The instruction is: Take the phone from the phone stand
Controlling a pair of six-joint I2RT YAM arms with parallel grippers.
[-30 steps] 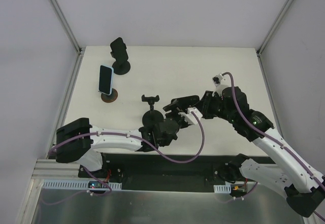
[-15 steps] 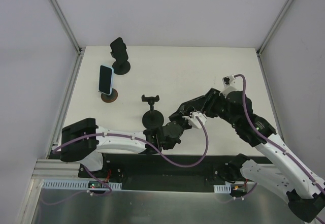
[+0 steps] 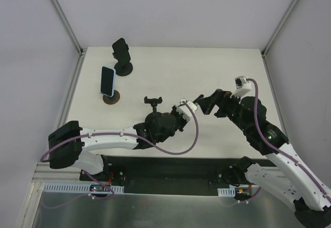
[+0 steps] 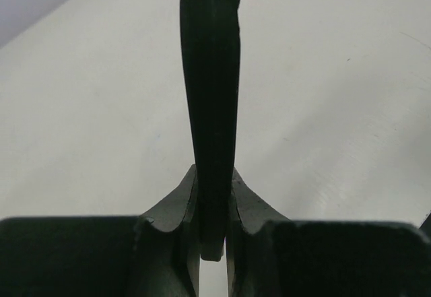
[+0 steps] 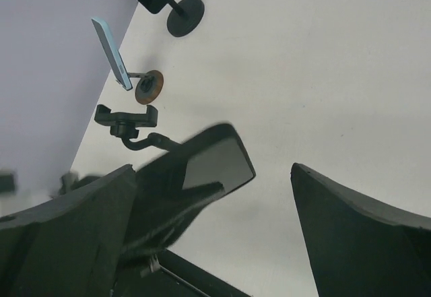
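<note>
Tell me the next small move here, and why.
Probably move the left tool to the middle stand and set the phone in its clamp. The left tool is shut on the phone's edge, the stand's clamp is empty, and the right tool is open.

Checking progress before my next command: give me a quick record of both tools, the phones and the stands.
left tool: shut on dark phone, seen edge-on
right tool: open, holding nothing
middle stand: clamp empty
blue phone: on brown-based stand
black phone: on black stand, far left of the table
</note>
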